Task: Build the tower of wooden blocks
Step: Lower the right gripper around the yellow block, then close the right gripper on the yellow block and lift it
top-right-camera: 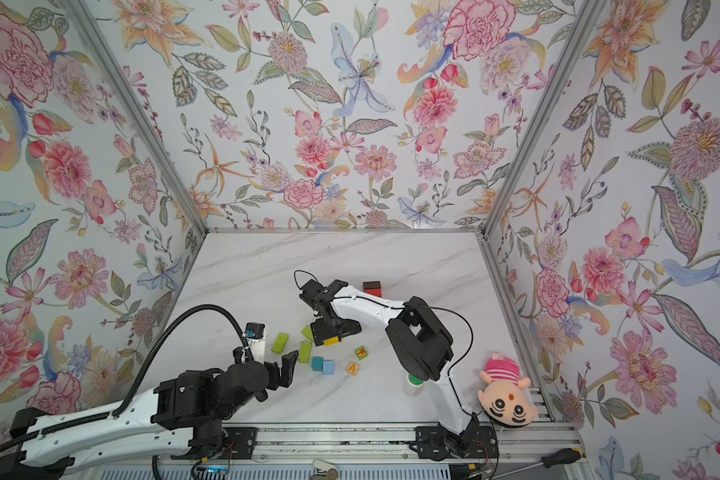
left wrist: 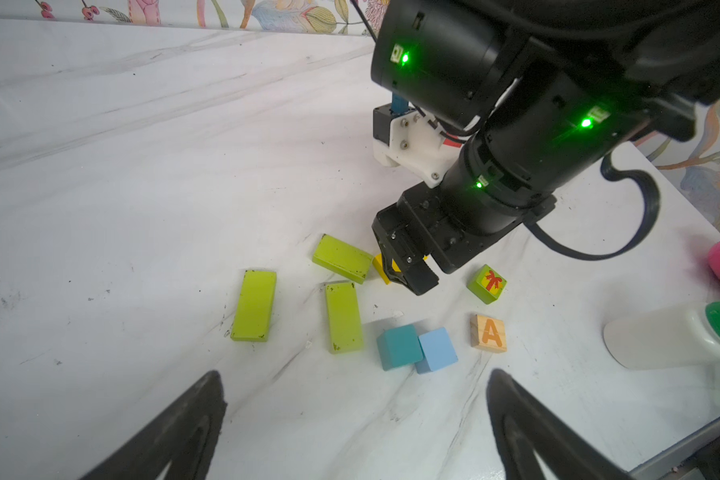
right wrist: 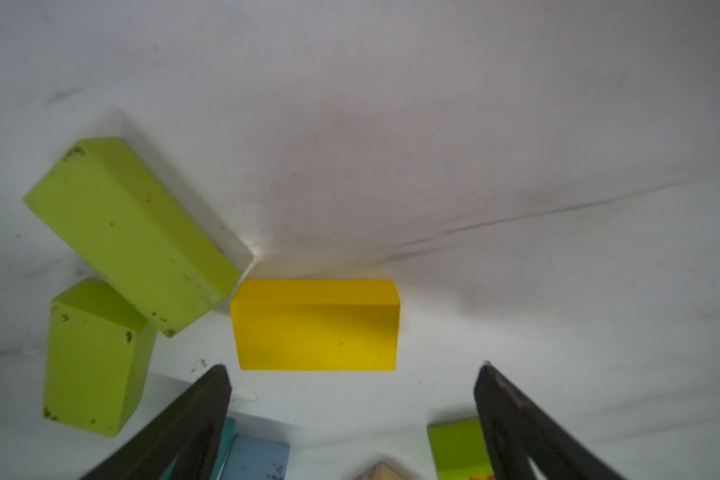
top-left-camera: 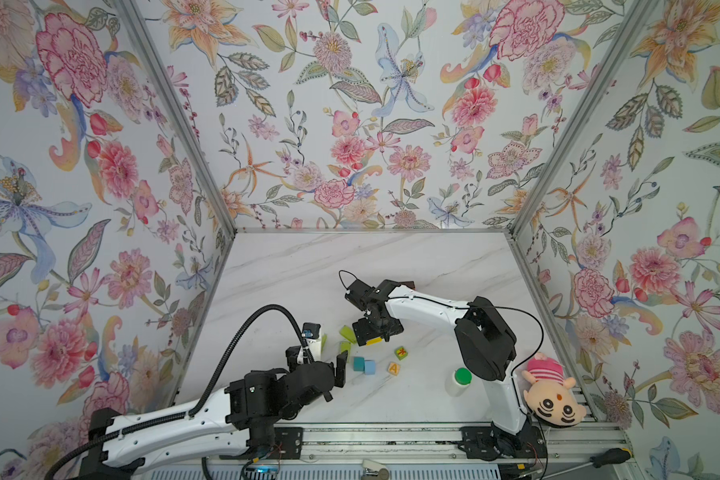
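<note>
marble table [top-left-camera: 391, 257] holds loose wood blocks [top-left-camera: 358, 363]. right gripper [right wrist: 353, 374], jaws released, hovers over the yellow block [right wrist: 314, 326], seemingly picking it; left gripper [left wrist: 355, 374], released too, waits near it. lime oblongs [left wrist: 253, 305] lie beside it. next: descend, clench squarely.

Bottle [top-left-camera: 458, 381] right of "A" cube [top-left-camera: 393, 368]

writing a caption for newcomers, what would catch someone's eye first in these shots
The loud floral wallpaper on the walls around the white marble table hits first. Next come the bright blocks scattered mid-table, where the right gripper, open, hangs just over a yellow block beside lime-green blocks. A pink-hatted plush doll lies at the near right corner in both top views.
</note>
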